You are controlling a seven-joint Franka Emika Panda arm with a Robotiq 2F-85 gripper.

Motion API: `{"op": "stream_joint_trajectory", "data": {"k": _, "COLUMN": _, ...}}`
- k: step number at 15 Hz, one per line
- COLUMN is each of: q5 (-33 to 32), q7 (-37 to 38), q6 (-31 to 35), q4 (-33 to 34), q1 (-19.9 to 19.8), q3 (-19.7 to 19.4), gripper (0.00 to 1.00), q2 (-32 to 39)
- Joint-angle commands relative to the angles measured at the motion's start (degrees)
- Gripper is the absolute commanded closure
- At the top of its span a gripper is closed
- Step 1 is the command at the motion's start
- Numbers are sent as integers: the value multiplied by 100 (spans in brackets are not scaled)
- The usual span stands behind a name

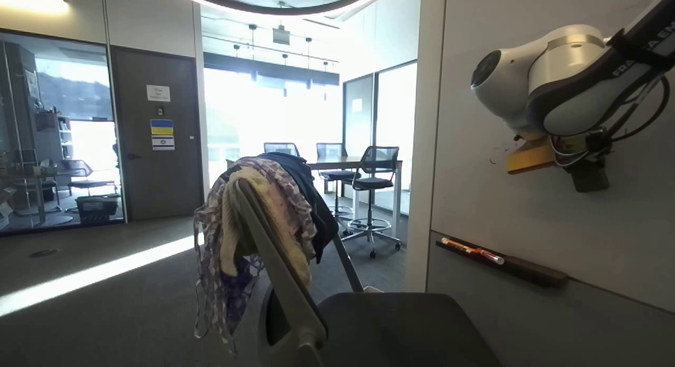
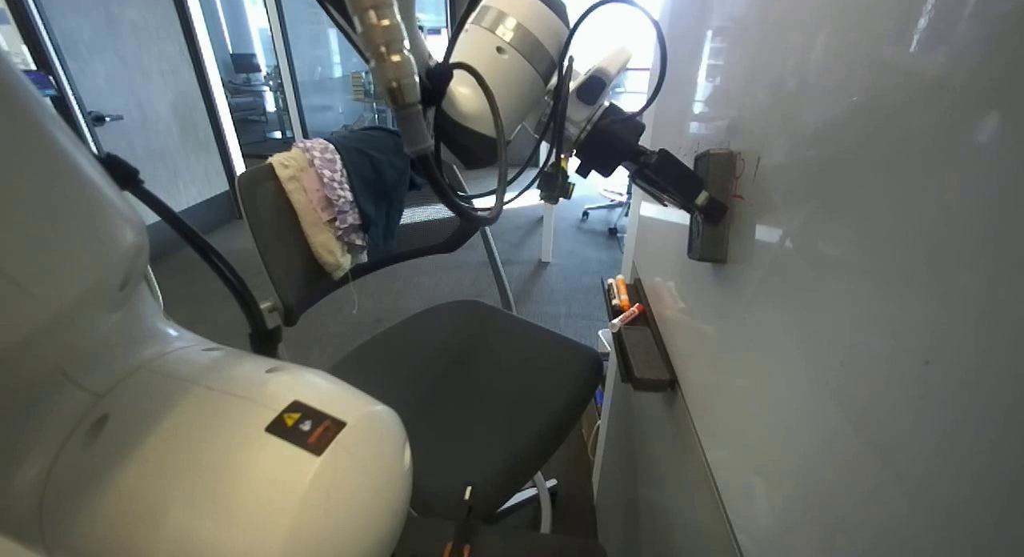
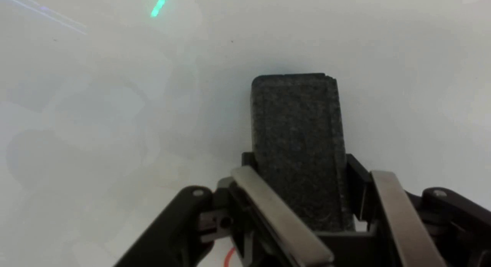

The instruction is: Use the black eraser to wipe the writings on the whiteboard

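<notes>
**Pinched for wiping**

The hand (image 3: 300, 163) pinches the black eraser (image 3: 294, 117) across its narrow width, presumably to free its face for rubbing; it is at the whiteboard (image 2: 864, 317) beside the red writings (image 3: 228, 256), contact hard to tell

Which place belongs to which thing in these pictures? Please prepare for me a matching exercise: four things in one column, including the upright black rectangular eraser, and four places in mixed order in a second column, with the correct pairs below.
Things
A. dark blue cloth
B. upright black rectangular eraser
C. red-and-white cylindrical marker
D. thin red scribbles

Places
1. held between the black fingers
2. drawn on the large glossy whiteboard
3. draped over the dark grey chair back
4. lying on the narrow dark ledge

Pairs: A-3; B-1; C-4; D-2
</notes>
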Motion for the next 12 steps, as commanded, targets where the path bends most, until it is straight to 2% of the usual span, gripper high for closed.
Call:
{"op": "stream_joint_trajectory", "data": {"k": 1, "q5": -247, "q7": 71, "q6": 74, "q4": -591, "q1": -455, "q3": -370, "gripper": 69, "q2": -565}}
{"op": "stream_joint_trajectory", "data": {"k": 9, "q5": -1031, "q7": 1430, "q6": 59, "q4": -1194, "q1": -724, "q3": -354, "gripper": 69, "q2": -1435}}
{"op": "stream_joint_trajectory", "data": {"k": 12, "q5": -1218, "q7": 1628, "q6": 158, "q4": -1315, "q1": -708, "q3": -413, "gripper": 69, "q2": -1556}}
